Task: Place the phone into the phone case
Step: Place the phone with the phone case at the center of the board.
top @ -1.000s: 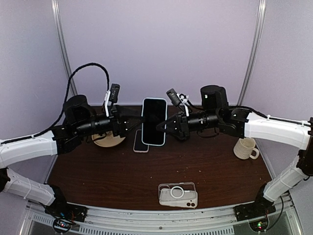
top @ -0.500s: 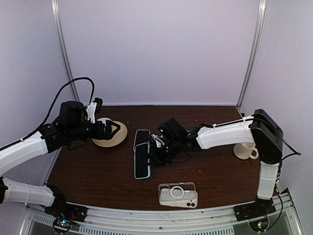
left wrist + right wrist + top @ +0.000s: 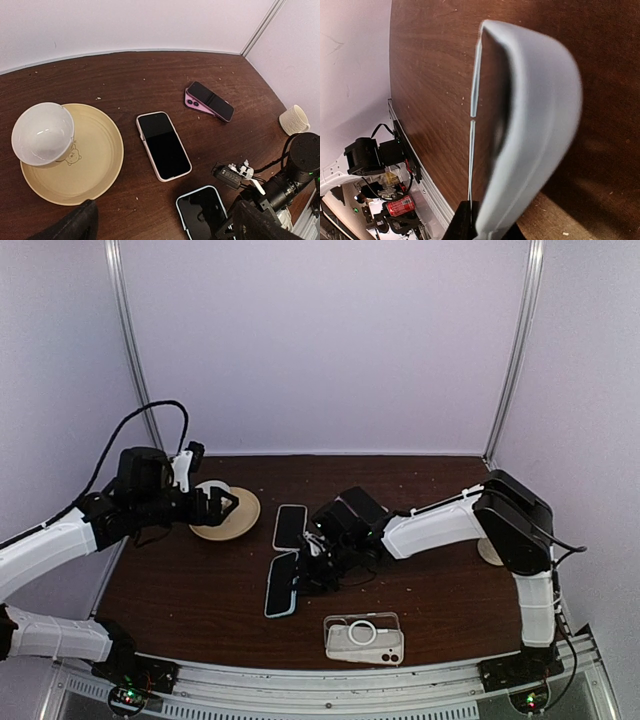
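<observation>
Phone (image 3: pixel 281 586) first: where was it?
Down low at the table (image 3: pixel 180 590). The right gripper (image 3: pixel 306 567) was just opening its fingers at the phone's far end. The phone's long side ran from those fingers toward the near edge.
And the clear case (image 3: pixel 365 637)?
It sat near those fingers, closer to the near edge and a bit to the right. It lay sideways, so I think the phone had to turn to fit.
Was the left gripper (image 3: pixel 230 506) any help?
No. Its fingers were wide apart, off by the plate (image 3: pixel 95 165) and bowl (image 3: pixel 42 132).
Anything in the way?
Only bare table between phone and case. A second phone (image 3: pixel 290 527) lay just behind the fingers. A mug (image 3: pixel 295 120) stood well apart.
</observation>
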You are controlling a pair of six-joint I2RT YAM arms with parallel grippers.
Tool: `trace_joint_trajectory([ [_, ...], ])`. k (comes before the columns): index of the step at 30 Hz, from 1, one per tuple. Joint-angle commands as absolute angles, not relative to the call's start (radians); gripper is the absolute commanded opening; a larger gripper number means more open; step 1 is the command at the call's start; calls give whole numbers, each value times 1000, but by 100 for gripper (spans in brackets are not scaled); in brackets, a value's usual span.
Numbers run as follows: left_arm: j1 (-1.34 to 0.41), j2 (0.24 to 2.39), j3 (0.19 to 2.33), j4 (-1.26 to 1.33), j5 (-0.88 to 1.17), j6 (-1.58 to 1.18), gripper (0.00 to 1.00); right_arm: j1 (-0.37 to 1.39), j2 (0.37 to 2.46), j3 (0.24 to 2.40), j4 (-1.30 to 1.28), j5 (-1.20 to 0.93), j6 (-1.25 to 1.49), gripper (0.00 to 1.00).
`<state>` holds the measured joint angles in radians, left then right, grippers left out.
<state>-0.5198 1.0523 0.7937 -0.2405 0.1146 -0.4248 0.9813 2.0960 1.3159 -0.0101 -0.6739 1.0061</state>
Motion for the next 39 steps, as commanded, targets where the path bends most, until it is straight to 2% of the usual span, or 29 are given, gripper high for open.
trace_joint_trajectory([
  [1,-508,1033,775,-209,146,-417,98,984,2111,1341,-82,-659,952,25],
  [5,-505,1038,773,-216,145,-417,98,982,2124,1381,-209,-620,889,35],
  [9,-498,1044,775,-211,158,-419,98,983,2112,1413,-314,-550,839,50],
  [16,-486,1046,775,-209,179,-426,97,1021,2118,1548,-657,-290,704,61],
  [18,-482,1044,776,-206,181,-426,98,1029,2128,1556,-662,-288,707,60],
  [32,-471,1048,770,-196,198,-432,97,1065,2206,1665,-622,-309,704,39],
  [39,-466,1045,766,-192,206,-434,98,1078,2198,1668,-595,-307,711,37],
])
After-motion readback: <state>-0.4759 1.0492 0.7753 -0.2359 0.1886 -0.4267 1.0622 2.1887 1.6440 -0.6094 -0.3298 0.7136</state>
